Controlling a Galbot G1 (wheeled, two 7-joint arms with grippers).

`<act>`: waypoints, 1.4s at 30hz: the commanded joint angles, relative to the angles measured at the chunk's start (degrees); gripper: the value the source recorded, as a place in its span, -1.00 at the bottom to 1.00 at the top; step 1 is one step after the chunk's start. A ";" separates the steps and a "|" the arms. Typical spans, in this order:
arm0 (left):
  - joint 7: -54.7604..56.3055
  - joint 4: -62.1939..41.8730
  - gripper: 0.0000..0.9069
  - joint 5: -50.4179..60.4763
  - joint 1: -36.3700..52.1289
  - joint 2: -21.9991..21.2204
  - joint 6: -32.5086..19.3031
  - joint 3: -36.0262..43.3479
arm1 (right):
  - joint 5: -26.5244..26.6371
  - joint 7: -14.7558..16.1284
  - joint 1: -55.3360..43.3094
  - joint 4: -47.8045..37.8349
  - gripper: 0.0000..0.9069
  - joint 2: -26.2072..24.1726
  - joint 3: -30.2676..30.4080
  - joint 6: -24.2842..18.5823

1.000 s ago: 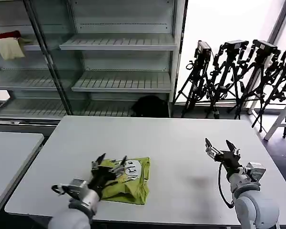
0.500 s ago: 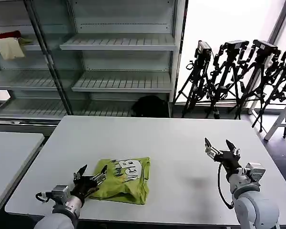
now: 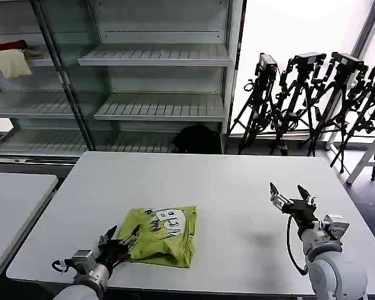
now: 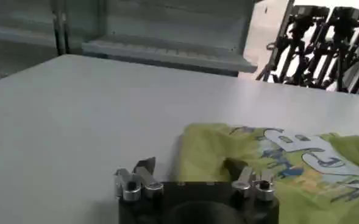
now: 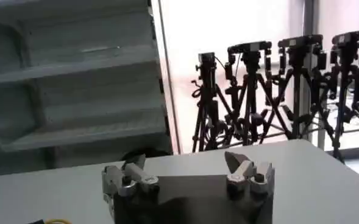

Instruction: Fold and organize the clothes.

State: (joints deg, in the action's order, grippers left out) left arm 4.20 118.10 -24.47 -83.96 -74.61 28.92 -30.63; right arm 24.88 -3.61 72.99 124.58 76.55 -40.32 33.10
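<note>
A folded lime-green T-shirt (image 3: 162,234) with a white printed graphic on top lies on the grey table (image 3: 225,187), near its front edge and left of centre. My left gripper (image 3: 119,237) stands open at the shirt's near-left corner, low over the table, with the shirt's left edge between its fingers. In the left wrist view the shirt (image 4: 270,161) lies just ahead of the open left gripper (image 4: 191,167), one finger over its edge. My right gripper (image 3: 290,194) hovers open and empty above the table's right side, far from the shirt; the right gripper (image 5: 185,164) also appears in its wrist view.
Metal shelving (image 3: 156,106) stands behind the table, with cream and red cloths (image 3: 12,56) on a far-left shelf. Several camera tripods (image 3: 312,100) stand at the back right. A second table (image 3: 12,200) sits to the left. A dark bag (image 3: 197,139) lies under the shelves.
My left gripper has drawn back off the shirt toward the table's front-left edge, leaving the shirt as it was. The right arm has hardly moved.
</note>
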 commanded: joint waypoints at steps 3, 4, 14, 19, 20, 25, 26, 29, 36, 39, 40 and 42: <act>-0.25 -1.84 -0.98 -3.36 -0.31 -1.25 -2.62 0.74 | -0.07 -0.02 -0.01 -0.12 1.00 0.08 0.06 -0.03; -0.21 -1.82 -0.98 -3.81 -0.28 -1.35 -2.71 0.89 | -0.08 -0.04 -0.05 -0.14 1.00 0.08 0.04 -0.02; 1.41 -2.40 -1.00 -5.56 0.68 -3.48 -5.84 2.32 | -0.02 -0.07 -0.08 -0.13 1.00 0.01 -0.29 -0.03; -0.04 -1.66 -1.00 1.42 -0.33 -2.77 -9.38 1.19 | 0.14 -0.03 -0.01 -0.20 1.00 -0.10 -0.63 -0.03; -0.84 -1.27 -1.00 3.38 -0.65 -2.35 -9.91 0.39 | 0.17 -0.01 0.00 -0.28 1.00 -0.13 -0.70 -0.04; -5.00 0.56 -1.00 8.65 -0.32 3.06 -9.68 -9.99 | 0.50 0.15 0.26 -0.80 1.00 -0.39 -1.20 -0.18; -5.91 0.26 -1.00 9.23 -0.07 5.12 -9.36 -12.62 | 0.58 0.16 0.29 -0.89 1.00 -0.41 -1.26 -0.20; -8.61 -2.37 -1.00 8.96 0.44 13.83 -8.96 -20.82 | 0.90 0.23 0.40 -1.32 1.00 -0.57 -1.49 -0.42; -13.14 -8.05 -1.00 10.13 1.34 28.18 -8.96 -31.69 | 1.18 0.35 0.80 -1.46 1.00 -0.53 -1.62 -0.75; -14.21 -6.48 -1.00 11.58 3.19 32.02 -7.52 -32.00 | 1.23 0.47 1.23 -1.48 1.00 -0.53 -1.82 -0.95; -14.32 -5.68 -1.00 12.41 3.81 32.40 -6.88 -31.28 | 1.22 0.50 1.53 -1.52 1.00 -0.57 -1.94 -1.11; -13.40 -1.85 -1.00 13.61 6.28 32.06 -4.96 -29.16 | 1.22 0.66 1.99 -1.59 1.00 -0.61 -2.16 -1.36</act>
State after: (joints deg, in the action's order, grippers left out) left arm -5.50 113.48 -16.44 -82.18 -56.97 20.81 -51.72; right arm 25.99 -3.15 74.21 123.16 76.03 -42.15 32.18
